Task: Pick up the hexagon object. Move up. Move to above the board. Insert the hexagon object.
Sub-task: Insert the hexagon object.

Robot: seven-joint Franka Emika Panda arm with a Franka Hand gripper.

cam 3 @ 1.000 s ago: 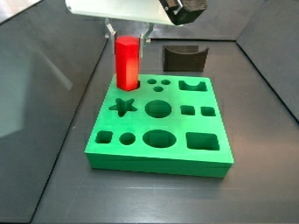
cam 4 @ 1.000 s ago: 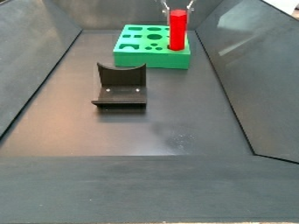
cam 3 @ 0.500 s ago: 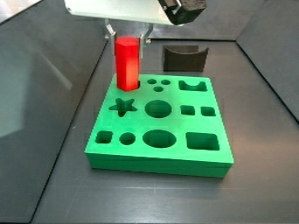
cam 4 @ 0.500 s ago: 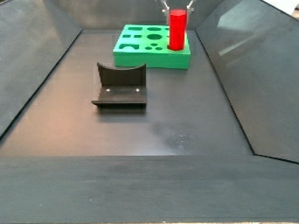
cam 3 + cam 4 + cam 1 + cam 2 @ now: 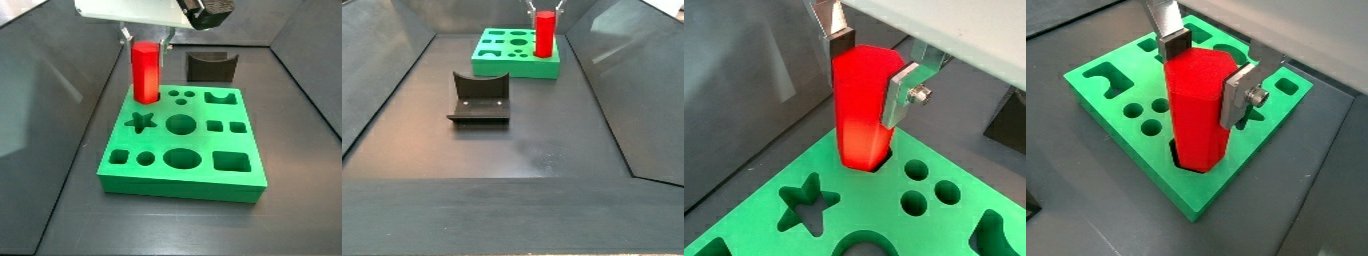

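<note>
The red hexagon object [image 5: 144, 72] stands upright with its lower end partly over the hexagon hole at a far corner of the green board [image 5: 160, 142]. Both wrist views show it not yet seated there [image 5: 861, 110] [image 5: 1193, 110]. My gripper [image 5: 870, 72] straddles the peg's top, and its two silver fingers lie against opposite faces, shut on it. It also shows in the second wrist view [image 5: 1207, 75] and in both side views [image 5: 147, 38] [image 5: 544, 8]. The peg [image 5: 544, 33] rises well above the board [image 5: 516, 68]. The board's other holes are empty [image 5: 1140, 150].
The dark fixture [image 5: 211, 66] stands on the floor just behind the board. In a side view it sits [image 5: 478, 98] in front of the board, mid-floor. Sloped grey walls enclose the floor on all sides.
</note>
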